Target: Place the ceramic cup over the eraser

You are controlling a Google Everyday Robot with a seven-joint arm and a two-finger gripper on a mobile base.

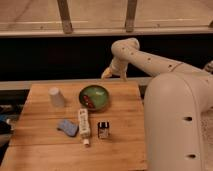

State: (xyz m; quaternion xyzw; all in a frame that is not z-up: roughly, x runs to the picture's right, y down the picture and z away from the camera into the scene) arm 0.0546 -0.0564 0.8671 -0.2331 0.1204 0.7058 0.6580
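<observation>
The wooden tabletop (45,150) carries five things. The ceramic cup (56,96) stands in the far left part of it, plain white, with its narrower end up. It stands alone there and touches nothing. To the right of the cup, near the far edge, sits the green bowl (95,96), and some small red thing (89,101) lies inside it at the left side. In front of the bowl lies a long white bar-shaped object (84,125), with its length running from the bowl toward the near edge. A blue pad (67,127) lies just beside this bar on the left; whether the two touch cannot be told. The eraser (103,129), a small dark block with a white patch, stands just to the right of the bar, near its front end, and a little apart from it. The eraser is uncovered, and the cup is well apart from it, with the bar lying between them. The white arm (150,60) comes from the large body of the robot at the right and bends down behind the far edge of the tabletop. The gripper (107,74) hangs there, beyond the bowl and a little to its right, above the level of the tabletop and not over any of the things. Its fingers (104,75) are spread apart and nothing is held between them. The gripper is well apart from both the cup and the eraser.
</observation>
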